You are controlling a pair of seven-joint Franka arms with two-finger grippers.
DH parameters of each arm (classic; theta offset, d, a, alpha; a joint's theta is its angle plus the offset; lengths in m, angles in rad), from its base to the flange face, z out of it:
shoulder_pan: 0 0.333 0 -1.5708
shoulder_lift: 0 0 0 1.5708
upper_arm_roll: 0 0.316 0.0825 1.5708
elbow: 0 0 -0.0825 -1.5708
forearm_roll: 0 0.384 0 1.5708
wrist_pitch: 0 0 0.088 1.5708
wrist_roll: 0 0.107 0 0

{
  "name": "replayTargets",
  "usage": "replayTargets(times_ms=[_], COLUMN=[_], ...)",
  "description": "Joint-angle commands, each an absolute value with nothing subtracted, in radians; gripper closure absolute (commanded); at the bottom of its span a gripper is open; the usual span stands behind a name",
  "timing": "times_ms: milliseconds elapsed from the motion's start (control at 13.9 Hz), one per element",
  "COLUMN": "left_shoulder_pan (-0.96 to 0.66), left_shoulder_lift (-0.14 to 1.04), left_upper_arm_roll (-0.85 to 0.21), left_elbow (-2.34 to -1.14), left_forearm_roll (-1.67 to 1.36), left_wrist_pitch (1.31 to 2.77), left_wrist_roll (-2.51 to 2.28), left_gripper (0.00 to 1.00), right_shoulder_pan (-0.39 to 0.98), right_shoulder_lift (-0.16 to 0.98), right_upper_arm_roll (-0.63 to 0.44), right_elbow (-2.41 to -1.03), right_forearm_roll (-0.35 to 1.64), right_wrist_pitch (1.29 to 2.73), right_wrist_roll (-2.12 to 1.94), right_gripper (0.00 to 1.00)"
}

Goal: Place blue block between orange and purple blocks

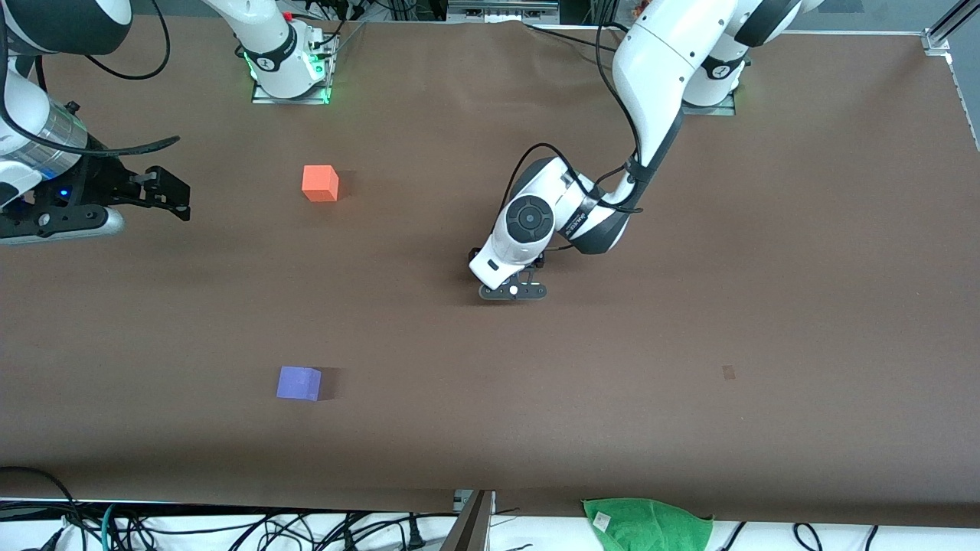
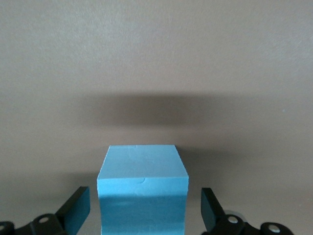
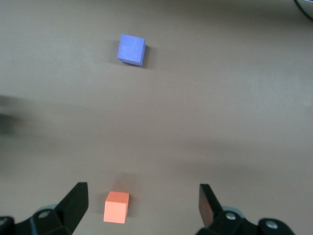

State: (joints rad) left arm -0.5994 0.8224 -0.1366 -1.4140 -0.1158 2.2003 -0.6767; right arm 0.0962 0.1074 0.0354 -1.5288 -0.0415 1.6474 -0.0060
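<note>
Brown matte table [image 1: 766, 306] fills the front view, with cables along its near edge and a green cloth [image 1: 647, 523] hanging off that edge. At the middle of the table the left gripper [image 1: 513, 291] is down at the surface, and its body hides the blue block from the front camera. In the left wrist view the blue block [image 2: 142, 188] sits on the tabletop between the two dark fingers [image 2: 76, 209], with a visible gap on each side, so the jaws stand apart and are not pressing it. From the left gripper, the orange block [image 1: 320, 184] lies at about ten o'clock in the front view and the purple block [image 1: 298, 383] at about eight o'clock. That puts the blue block well apart from the line joining those two, toward the left arm's end of the table, so it does not look placed between them yet. The right gripper [image 1: 164, 193] hangs above the table toward the right arm's end, at about nine o'clock from the orange block; this arm waits, jaws wide and empty, both cubes showing in its wrist view. No readable writing or brand mark can be made out on the blocks, and the lettering on the left arm's wrist is too small to read.
</note>
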Motion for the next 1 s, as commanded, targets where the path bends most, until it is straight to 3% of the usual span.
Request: replayTargets(times_ms=[0,430,933], left_shoulder_pan=[-0.601,-0.527,-0.134], left_shoulder_lift=[0.74,0.453,0.218], left_upper_arm_roll=[-0.132,-0.129,-0.129], left_elbow=[-1.402,-1.402,-1.401], left_forearm_roll=[-0.092,-0.092,-0.081], left_wrist_pitch=[2.088,1.713,1.364], left_wrist_roll=[-0.695,-0.69,-0.326], left_gripper=[0.0,0.0,0.0], right_shoulder_pan=[0.095,0.11,0.11], right_shoulder_lift=[0.107,0.106,0.11], right_upper_arm_roll=[0.037,0.038,0.037], right_elbow=[-1.516,-1.516,-1.517], right_forearm_roll=[-0.026,-0.035,-0.041], right_wrist_pitch=[1.647,1.649,1.644], right_wrist_roll=[-0.02,-0.023,-0.021], right_gripper=[0.0,0.0,0.0])
